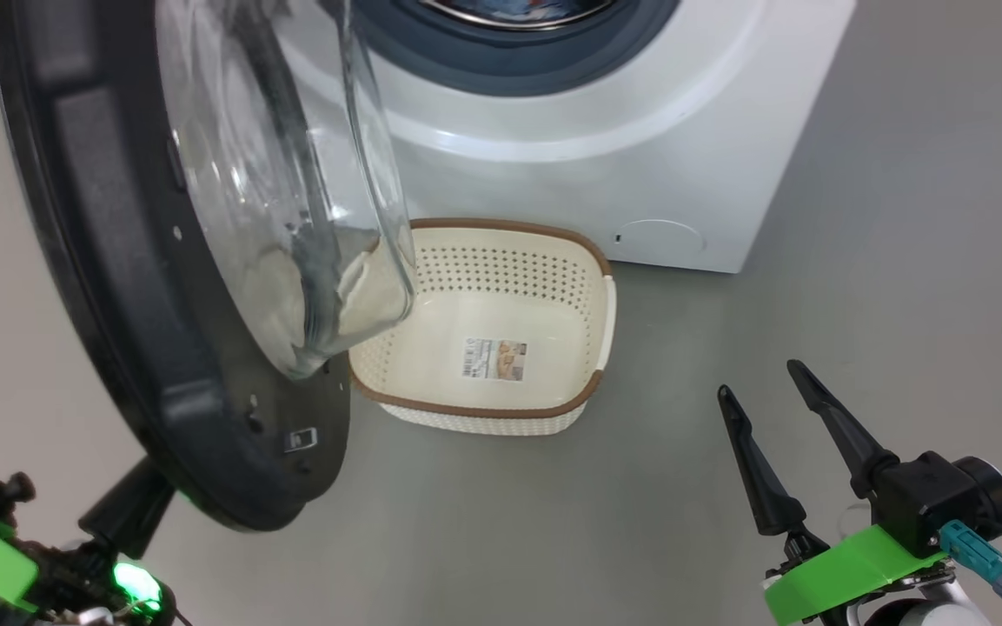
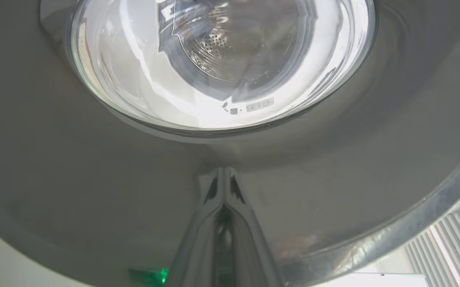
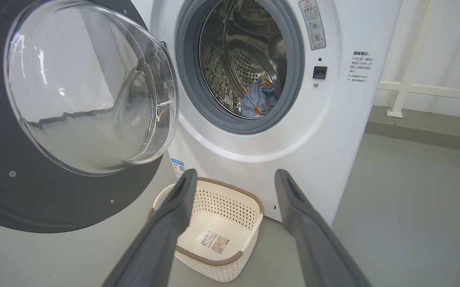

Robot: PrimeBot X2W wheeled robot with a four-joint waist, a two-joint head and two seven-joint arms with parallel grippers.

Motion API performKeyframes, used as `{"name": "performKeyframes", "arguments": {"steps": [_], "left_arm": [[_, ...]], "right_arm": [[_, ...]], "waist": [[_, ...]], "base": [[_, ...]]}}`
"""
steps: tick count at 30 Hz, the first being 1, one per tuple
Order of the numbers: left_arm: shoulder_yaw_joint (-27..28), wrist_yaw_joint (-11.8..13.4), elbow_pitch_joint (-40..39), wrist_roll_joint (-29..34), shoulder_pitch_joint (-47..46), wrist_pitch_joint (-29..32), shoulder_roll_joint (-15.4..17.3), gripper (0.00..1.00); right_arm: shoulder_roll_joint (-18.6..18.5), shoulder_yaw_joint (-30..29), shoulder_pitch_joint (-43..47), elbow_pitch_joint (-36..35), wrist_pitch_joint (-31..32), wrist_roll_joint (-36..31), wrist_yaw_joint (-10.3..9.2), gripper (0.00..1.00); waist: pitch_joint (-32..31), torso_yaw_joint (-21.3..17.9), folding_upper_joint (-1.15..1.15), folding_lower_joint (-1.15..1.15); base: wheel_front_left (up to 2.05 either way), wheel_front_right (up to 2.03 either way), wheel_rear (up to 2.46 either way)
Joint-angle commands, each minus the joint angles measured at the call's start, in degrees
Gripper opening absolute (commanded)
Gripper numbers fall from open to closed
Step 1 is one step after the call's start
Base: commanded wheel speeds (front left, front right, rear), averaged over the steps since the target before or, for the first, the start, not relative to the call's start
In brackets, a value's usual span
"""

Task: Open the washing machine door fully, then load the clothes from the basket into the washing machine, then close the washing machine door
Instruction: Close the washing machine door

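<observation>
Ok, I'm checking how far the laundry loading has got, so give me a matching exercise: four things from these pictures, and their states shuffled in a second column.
Things
1. basket
2. clothes
3. washing machine door
4. right gripper

States
A. jaws apart, holding nothing
B. swung open
C. empty, on the floor
D. inside the drum

Pairs: 1-C, 2-D, 3-B, 4-A

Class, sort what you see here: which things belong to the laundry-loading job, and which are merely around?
Belong to the job:
washing machine door, open
washing machine
clothes, inside the machine
basket, on the floor

Merely around:
white rail by the wall
grey floor
</observation>
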Motion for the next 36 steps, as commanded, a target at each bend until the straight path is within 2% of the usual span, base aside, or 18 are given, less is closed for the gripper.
{"name": "performKeyframes", "arguments": {"steps": [1, 8, 17, 36], "left_arm": [[0.68, 0.65, -2.42, 0.56, 0.56, 1.44, 1.16, 0.00], [-1.84, 2.40, -5.26, 1.35, 1.82, 2.85, 0.30, 0.00], [-3.07, 3.25, -5.71, 2.55, 1.12, 2.30, -0.74, 0.00], [-2.16, 2.50, -0.40, 4.08, -6.16, -0.41, -1.61, 0.00]], "right_arm": [[0.50, 1.64, -0.33, -0.99, -0.74, 0.70, 0.35, 1.00], [1.09, 2.06, 0.01, 0.76, -2.11, 1.26, 0.35, 1.00], [1.65, 2.99, -0.16, 2.69, -3.81, 2.04, 0.35, 1.00], [1.90, 3.56, -0.74, 5.32, -6.11, 4.11, 0.35, 1.00]], "waist": [[-1.05, -2.56, 0.00, 0.00], [-2.08, -6.00, 0.00, 0.00], [-3.33, -11.23, 0.00, 0.00], [-3.48, -22.54, 0.00, 0.00]], "base": [[0.00, 0.00, 0.00], [0.00, 0.00, 0.00], [0.00, 0.00, 0.00], [0.00, 0.00, 0.00]]}}
